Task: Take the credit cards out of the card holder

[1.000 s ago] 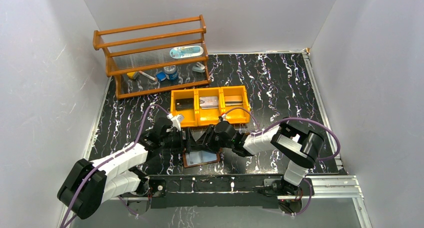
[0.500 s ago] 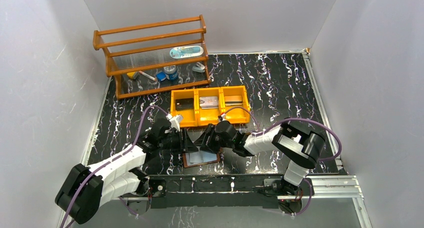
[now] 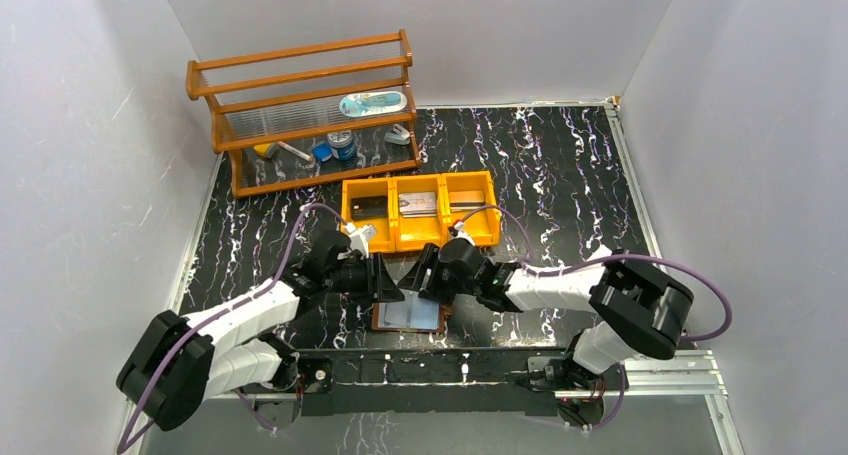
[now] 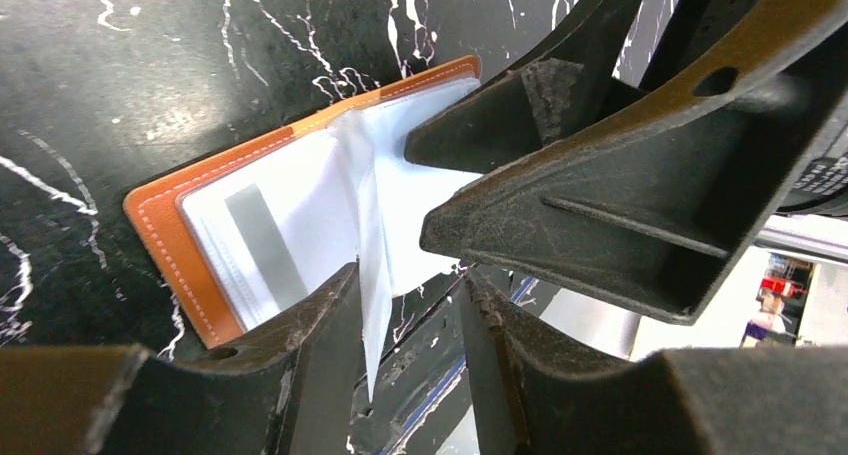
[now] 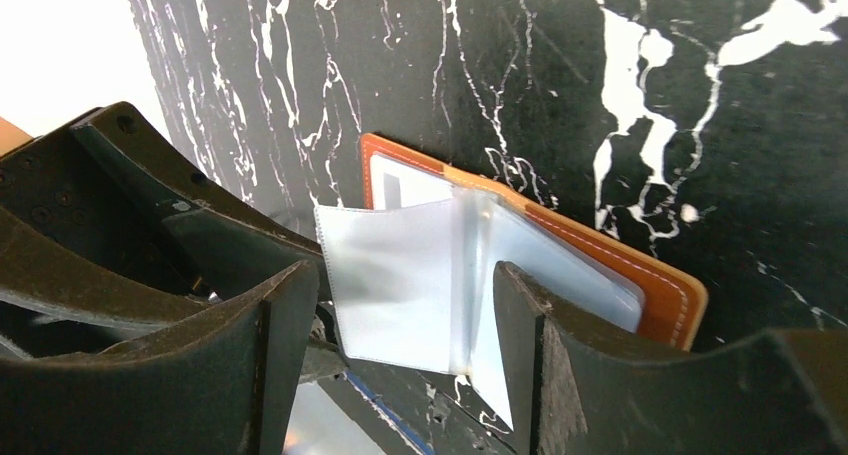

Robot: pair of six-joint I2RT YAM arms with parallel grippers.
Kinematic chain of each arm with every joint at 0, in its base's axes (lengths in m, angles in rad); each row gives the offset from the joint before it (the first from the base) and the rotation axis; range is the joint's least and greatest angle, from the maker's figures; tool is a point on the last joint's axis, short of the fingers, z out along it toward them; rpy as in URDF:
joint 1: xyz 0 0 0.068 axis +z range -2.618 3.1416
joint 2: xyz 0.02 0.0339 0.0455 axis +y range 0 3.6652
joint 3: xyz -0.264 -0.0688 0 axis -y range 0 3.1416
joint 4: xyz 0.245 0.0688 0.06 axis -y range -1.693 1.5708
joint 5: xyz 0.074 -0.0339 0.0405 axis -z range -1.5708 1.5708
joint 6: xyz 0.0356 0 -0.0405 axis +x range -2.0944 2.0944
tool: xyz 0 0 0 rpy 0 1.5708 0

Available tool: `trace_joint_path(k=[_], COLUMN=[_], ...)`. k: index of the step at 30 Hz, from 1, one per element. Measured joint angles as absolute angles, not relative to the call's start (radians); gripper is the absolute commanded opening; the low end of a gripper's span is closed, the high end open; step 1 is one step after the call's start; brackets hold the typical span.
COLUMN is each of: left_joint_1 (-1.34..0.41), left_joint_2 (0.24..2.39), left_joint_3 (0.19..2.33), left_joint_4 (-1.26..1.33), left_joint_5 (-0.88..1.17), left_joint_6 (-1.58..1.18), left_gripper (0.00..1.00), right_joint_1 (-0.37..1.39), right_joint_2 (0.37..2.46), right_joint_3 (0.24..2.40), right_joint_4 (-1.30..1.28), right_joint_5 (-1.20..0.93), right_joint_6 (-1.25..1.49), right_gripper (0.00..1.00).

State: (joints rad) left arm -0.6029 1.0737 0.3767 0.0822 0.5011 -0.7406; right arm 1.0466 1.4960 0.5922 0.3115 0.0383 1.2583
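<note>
At the far left of the desk (image 3: 560, 175) a wooden rack (image 3: 300, 105) is set against the back wall, w/ small items (image 3: 342, 143) on its lower shelf. Nearer the front edge the left arm is angled in toward the ctr. The left gripper (image 4: 408, 285) is held low over the card holder (image 4: 290, 190), w/ its jaws parted to a moderate gap. One clear sleeve (image 4: 372, 265) is stood up on edge btwn the fingers, close to one finger, and a gap is left on the other side. The card holder is laid open flat on the desk near the front edge, just in front of the orange tray (image 3: 415, 237). Its leather side is turned down and its pale sleeves are faced up. In the left wrist view a credit card (image 4: 262, 243) w/ a grey stripe is seen through a flat sleeve, i.e. not yet taken out. Flat items (image 3: 418, 205) are seen in the tray's three compartments, but they are too small for details to be told. On the right, the right gripper (image 5: 405, 275) is set opposite the left one, and in the top view the two sets of fingertips are nearly met over the holder. Its jaws are spread wide, and raised sleeves are framed btwn them w/out being clamped.
</note>
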Motion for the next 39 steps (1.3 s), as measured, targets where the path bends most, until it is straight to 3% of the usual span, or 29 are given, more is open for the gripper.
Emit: trace_joint_path(k=[19,27,33,37,39], left_joint_1=[-0.779,-0.802,-0.804,-0.802,-0.797], left_joint_2=[1.315,1.336,1.124,0.963,0.911], left_joint_3=[0.471,0.493,0.528,0.543,0.543], left_joint_4=[0.220,0.193,-0.015,-0.195,-0.279], left_joint_5=[0.514,0.489,0.250,0.011,-0.088], left_joint_6=[-0.770,-0.766,-0.753,-0.777,-0.796], left_gripper=[0.42,0.47,0.53,0.63,0.72], right_joint_1=[1.047,1.047,1.047,1.051,1.065], right_joint_2=[1.098,1.056,1.117,1.223,1.282], right_joint_3=[0.557,0.542,0.548,0.601,0.653], right_joint_4=[-0.075,-0.120,-0.088,-0.087,-0.099], right_joint_5=[0.342,0.358,0.295,0.251,0.246], right_joint_6=[1.283,1.277,1.232,1.190,1.166], right_gripper=[0.70,0.69,0.68,0.69,0.70])
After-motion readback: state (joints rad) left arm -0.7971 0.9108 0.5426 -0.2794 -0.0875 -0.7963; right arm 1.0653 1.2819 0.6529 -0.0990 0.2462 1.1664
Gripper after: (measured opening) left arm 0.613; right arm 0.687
